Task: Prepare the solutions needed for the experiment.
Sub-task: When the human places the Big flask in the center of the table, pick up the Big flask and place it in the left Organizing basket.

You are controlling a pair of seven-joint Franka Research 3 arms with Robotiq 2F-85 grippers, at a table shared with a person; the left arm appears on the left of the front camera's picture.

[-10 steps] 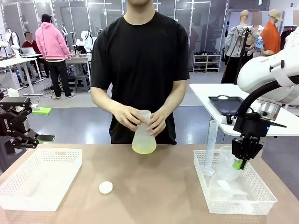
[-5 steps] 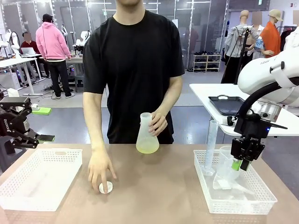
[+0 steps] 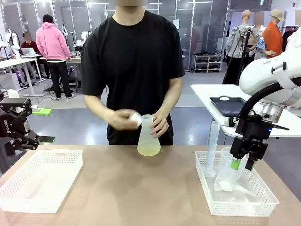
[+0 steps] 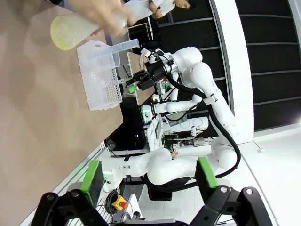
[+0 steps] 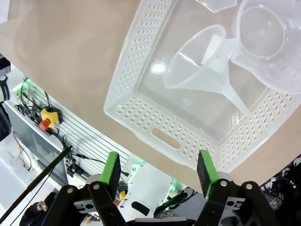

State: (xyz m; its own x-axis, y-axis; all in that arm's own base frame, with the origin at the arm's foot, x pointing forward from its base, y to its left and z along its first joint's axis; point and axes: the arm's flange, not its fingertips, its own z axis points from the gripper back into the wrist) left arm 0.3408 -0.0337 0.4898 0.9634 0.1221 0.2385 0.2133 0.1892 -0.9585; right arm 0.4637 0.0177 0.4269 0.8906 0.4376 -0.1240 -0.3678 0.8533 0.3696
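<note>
Solution [image 3: 148, 149] lay in the person's flask [image 3: 146, 132], seemingly ready but not yet capped. Left pincer [image 4: 149, 173] and right pincer [image 5: 157, 169] both stood open, empty.

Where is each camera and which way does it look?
Front view: between the arms, faces across the table to the person holding the flask; left gripper and right gripper at the sides.
Left wrist view: on the left arm, rolled sideways, faces along the table; its open fingers below, right arm beyond.
Right wrist view: on the right arm, faces down into the right basket and funnel; its open fingers below.
Shared: front and left wrist views both show the flask and right basket.
</note>
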